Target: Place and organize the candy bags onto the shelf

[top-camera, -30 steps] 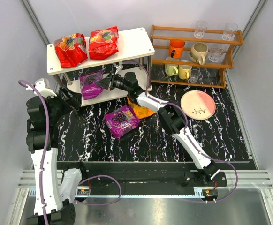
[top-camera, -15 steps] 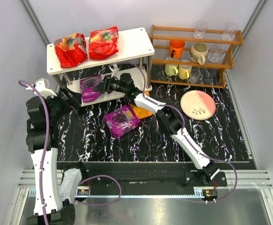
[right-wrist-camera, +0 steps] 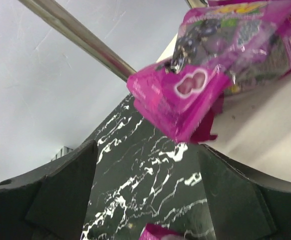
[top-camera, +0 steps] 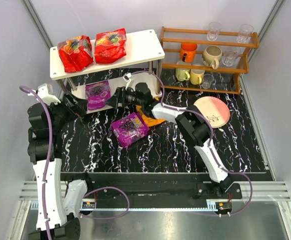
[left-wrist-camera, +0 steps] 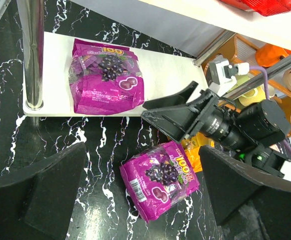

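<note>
Purple glossy grape candy bag [top-camera: 98,92] lies free on lower board, white two-tier shelf [top-camera: 145,45]. Right fingers [left-wrist-camera: 178,122] apart beside it; left fingers [left-wrist-camera: 40,195] apart, idle. Withdraw level, avoid snagging bag corner.

The table [top-camera: 160,150] is black with white marble veining. The shelf [top-camera: 145,42] has white boards and silver legs. The left red bag [top-camera: 75,52] and the right red bag [top-camera: 110,45] carry multicoloured fruit prints. The shelf's purple bag [left-wrist-camera: 105,75] and the table's purple bag [left-wrist-camera: 160,177] are magenta-purple with dark grapes and yellow lettering. The orange-yellow bag [top-camera: 154,120] shows to the right of the table's purple bag. The rack [top-camera: 210,35] is brown wood, with an orange mug [top-camera: 188,51], a beige mug [top-camera: 212,56] and two pale yellow-green mugs [top-camera: 189,75]. The plate [top-camera: 211,111] is pink and cream with a dark sprig.
</note>
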Controlling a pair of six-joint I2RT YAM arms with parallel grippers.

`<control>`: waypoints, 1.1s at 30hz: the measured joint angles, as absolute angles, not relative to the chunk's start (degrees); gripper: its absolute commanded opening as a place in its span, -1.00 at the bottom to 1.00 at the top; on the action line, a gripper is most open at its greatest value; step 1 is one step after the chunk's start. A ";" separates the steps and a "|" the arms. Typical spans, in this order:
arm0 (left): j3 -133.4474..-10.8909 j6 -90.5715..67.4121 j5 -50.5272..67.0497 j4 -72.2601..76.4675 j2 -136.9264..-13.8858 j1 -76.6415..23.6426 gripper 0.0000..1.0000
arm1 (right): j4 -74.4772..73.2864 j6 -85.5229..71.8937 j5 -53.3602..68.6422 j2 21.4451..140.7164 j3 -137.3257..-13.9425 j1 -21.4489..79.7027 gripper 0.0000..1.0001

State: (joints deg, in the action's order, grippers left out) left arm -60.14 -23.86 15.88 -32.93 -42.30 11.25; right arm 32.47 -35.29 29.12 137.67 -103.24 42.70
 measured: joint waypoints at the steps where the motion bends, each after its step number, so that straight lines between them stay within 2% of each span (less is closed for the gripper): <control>1: -60.14 -23.88 15.88 -32.95 -42.15 11.27 0.98 | 33.15 -34.96 28.64 135.90 -100.57 42.68 0.81; 13: -59.09 -24.86 16.75 -33.36 -39.44 11.25 0.98 | 36.07 -31.86 19.75 111.18 -65.17 42.65 0.80; 18: -58.67 -25.12 17.39 -33.80 -38.65 11.25 0.98 | 33.65 -31.48 16.10 105.93 -59.37 42.65 0.79; 26: -58.67 -25.10 17.82 -34.41 -38.24 11.25 0.98 | 27.33 -32.08 8.91 103.79 -53.54 44.31 0.77; 29: -58.67 -25.12 18.02 -34.41 -38.24 11.25 0.98 | 25.89 -32.45 6.63 103.79 -53.56 45.23 0.64; 33: -58.63 -25.10 18.26 -34.41 -38.22 11.25 0.98 | 23.79 -32.82 5.52 103.79 -53.60 45.60 0.32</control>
State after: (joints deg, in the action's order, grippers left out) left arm -58.63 -25.10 18.26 -34.41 -38.22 11.25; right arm 23.79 -32.82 5.52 103.79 -53.60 45.60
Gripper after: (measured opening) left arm 0.987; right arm 0.778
